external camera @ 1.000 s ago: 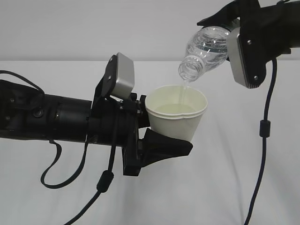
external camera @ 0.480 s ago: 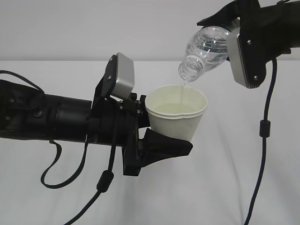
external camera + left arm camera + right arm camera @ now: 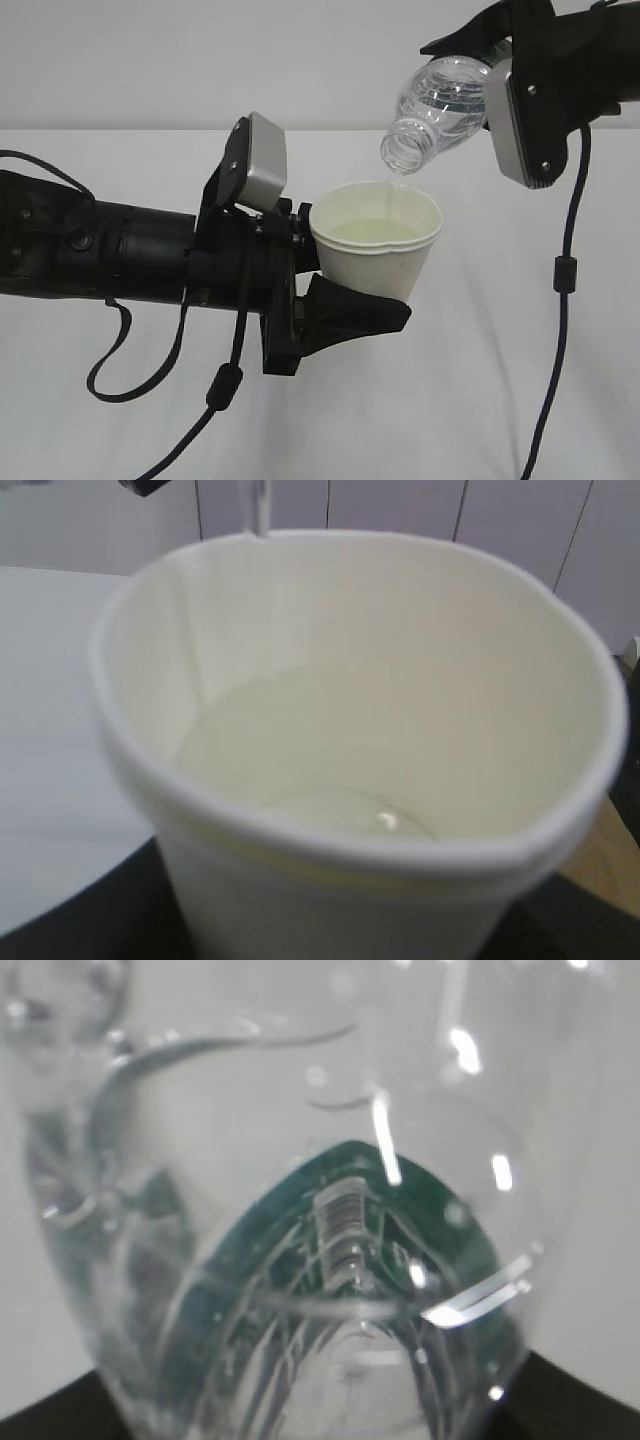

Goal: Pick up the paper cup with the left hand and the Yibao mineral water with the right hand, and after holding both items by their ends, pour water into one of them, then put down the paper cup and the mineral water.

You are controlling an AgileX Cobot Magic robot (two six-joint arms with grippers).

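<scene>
Exterior view: the left hand (image 3: 335, 285) pinches the cup (image 3: 375, 240) by its lower part, upright above the table (image 3: 480, 400). The right hand (image 3: 505, 75) grips the tilted bottle (image 3: 435, 105), neck down over the cup's rim, a thin stream falling in. Water pools inside the cup.

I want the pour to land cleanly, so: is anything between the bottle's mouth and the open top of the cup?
Nothing visible. The Yibao mineral water, tilted in the right hand, has its mouth just above the paper cup held by the left hand; only a thin stream of water crosses the gap.
</scene>
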